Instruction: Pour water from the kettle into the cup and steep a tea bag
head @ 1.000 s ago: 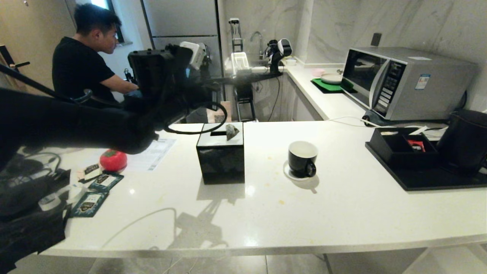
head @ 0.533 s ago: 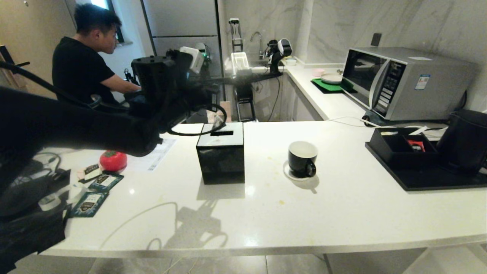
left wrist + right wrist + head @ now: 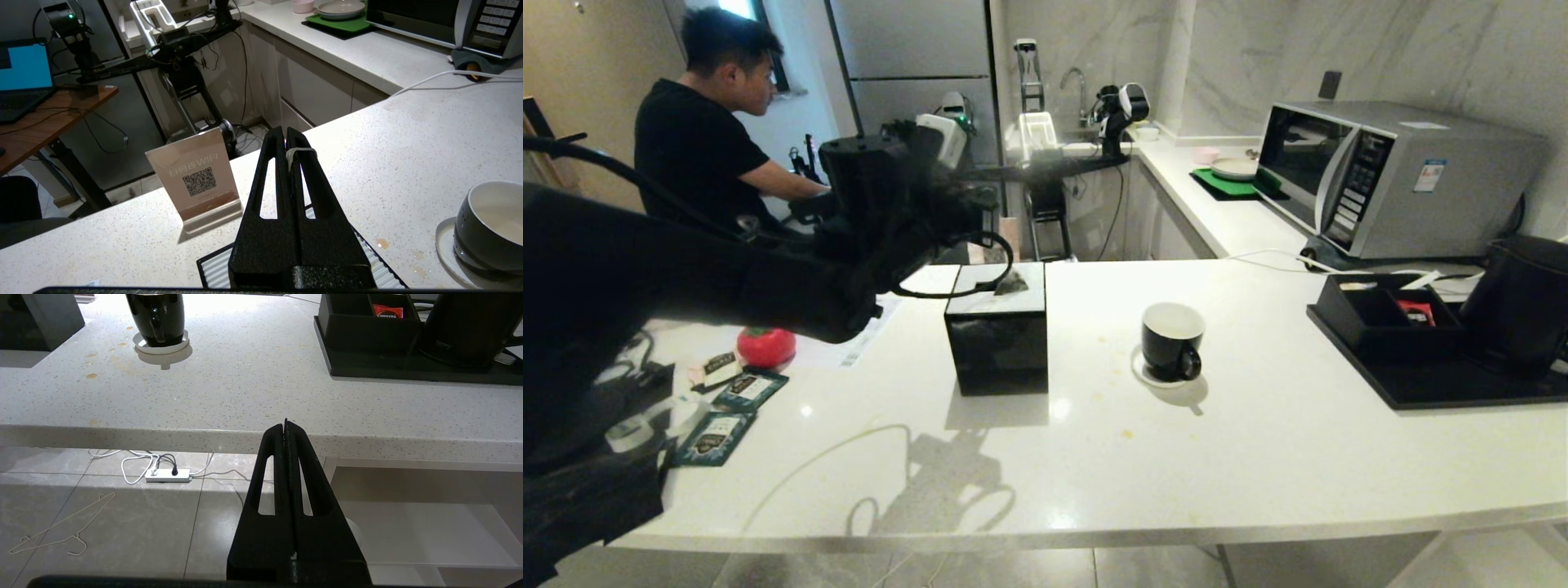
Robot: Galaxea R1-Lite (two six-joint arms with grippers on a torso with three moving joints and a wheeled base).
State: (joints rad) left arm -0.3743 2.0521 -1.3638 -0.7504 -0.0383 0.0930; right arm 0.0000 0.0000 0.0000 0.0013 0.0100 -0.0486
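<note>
The left gripper (image 3: 286, 141), jaws closed on a tea bag's string, has carried the tea bag (image 3: 1011, 283) rightward over the black box (image 3: 998, 336); the cup (image 3: 1171, 340) waits empty nearby; the kettle (image 3: 1523, 304) sits untouched, so pouring remains; the right gripper (image 3: 286, 425) hangs closed, empty.

Both pincers (image 3: 286, 141) (image 3: 286, 426) apparently closed.

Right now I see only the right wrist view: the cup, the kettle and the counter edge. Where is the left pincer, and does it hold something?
Observer: The left pincer is above the black box, shut on a thin string that loops over one finger.
Operator: Where is the tea bag?
Observer: The tea bag is at the box's top, left of the cup, not in it.
Operator: Is anybody near?
Observer: A person sits beyond the counter, on the robot's left.
</note>
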